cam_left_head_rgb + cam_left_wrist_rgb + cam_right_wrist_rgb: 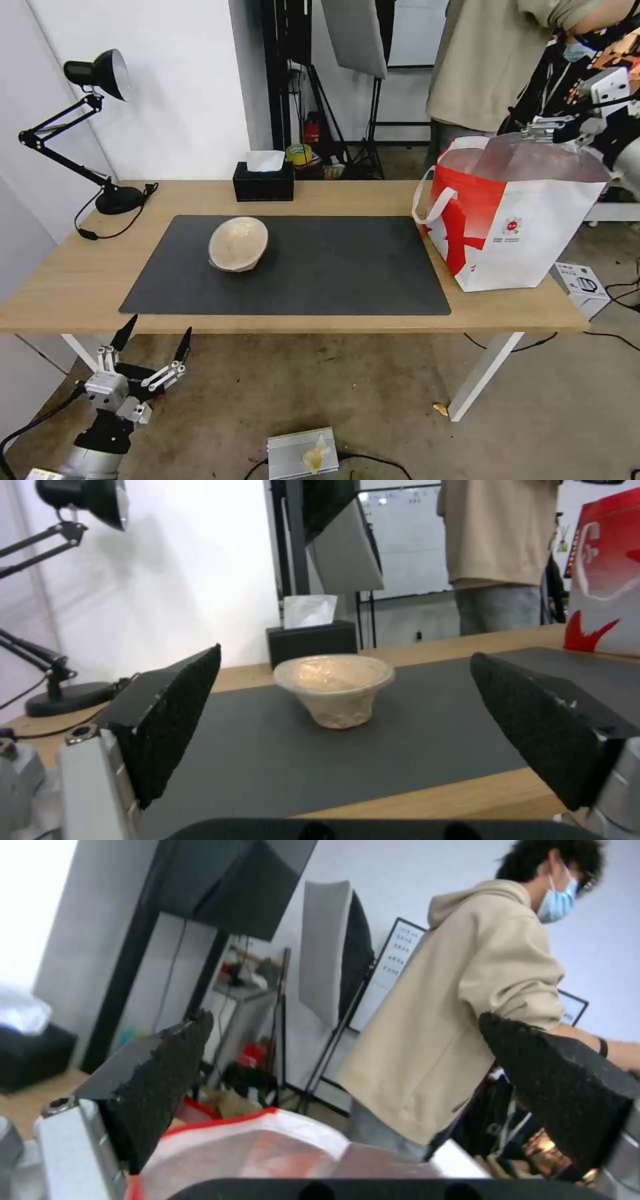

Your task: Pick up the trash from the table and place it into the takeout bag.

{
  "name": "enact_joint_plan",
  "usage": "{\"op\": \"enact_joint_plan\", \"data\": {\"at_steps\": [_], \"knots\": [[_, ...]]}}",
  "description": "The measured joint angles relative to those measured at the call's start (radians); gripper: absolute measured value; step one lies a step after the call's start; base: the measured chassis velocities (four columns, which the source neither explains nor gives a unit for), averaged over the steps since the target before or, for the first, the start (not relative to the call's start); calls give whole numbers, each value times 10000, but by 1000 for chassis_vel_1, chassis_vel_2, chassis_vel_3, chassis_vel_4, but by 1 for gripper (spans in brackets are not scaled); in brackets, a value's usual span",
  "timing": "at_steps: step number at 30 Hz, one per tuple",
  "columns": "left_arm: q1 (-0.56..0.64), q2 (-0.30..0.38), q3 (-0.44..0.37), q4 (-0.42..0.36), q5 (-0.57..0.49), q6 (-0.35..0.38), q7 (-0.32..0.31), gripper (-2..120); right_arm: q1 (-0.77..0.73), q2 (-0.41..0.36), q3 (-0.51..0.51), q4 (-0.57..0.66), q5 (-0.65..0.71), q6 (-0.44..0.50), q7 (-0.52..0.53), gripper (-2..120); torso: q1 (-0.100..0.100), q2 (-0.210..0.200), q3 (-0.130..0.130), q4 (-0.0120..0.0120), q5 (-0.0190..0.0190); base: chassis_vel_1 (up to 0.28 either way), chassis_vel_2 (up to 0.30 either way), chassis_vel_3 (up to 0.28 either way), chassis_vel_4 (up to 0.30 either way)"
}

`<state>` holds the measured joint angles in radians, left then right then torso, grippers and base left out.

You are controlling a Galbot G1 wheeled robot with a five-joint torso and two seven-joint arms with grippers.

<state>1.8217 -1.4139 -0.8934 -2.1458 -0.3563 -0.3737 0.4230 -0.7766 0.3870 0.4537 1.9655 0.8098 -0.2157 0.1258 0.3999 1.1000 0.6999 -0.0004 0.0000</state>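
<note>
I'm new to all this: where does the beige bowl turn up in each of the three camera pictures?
Head view: the beige bowl sits on the dark mat's left part, before the black tissue box.
Left wrist view: the bowl is centred between the left pincer's open fingers, farther off.
Right wrist view: not in it.
Shared landmark: the tissue box, behind the bowl in head and left wrist views.

left gripper (155, 340): low, fingers spread, empty | right gripper (347, 1080): raised, fingers spread, empty

Open mat (320, 267) around bowl (238, 244) — seemingly unobstructed
</note>
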Motion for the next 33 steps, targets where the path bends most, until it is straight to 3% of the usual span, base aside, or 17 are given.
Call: {"op": "enact_joint_plan", "data": {"at_steps": [6, 14, 33], "knots": [[-49, -117, 3, -57, 12, -235, 0, 100, -373, 945, -199, 382, -46, 1079, 1109, 100, 1, -1, 1, 10, 0, 0, 0, 0, 0], [-272, -302, 223, -58, 137, -411, 12, 100, -790, 1684, -528, 797, -532, 2249, 1652, 100, 1, -1, 1, 5, -2, 0, 0, 0, 0], [-319, -465, 268, -186, 250, -509, 45, 100, -4883, 4006, 883, 2373, -2783, 3287, 1023, 100, 0, -1, 0, 4, 0, 0, 0, 0, 0]]}}
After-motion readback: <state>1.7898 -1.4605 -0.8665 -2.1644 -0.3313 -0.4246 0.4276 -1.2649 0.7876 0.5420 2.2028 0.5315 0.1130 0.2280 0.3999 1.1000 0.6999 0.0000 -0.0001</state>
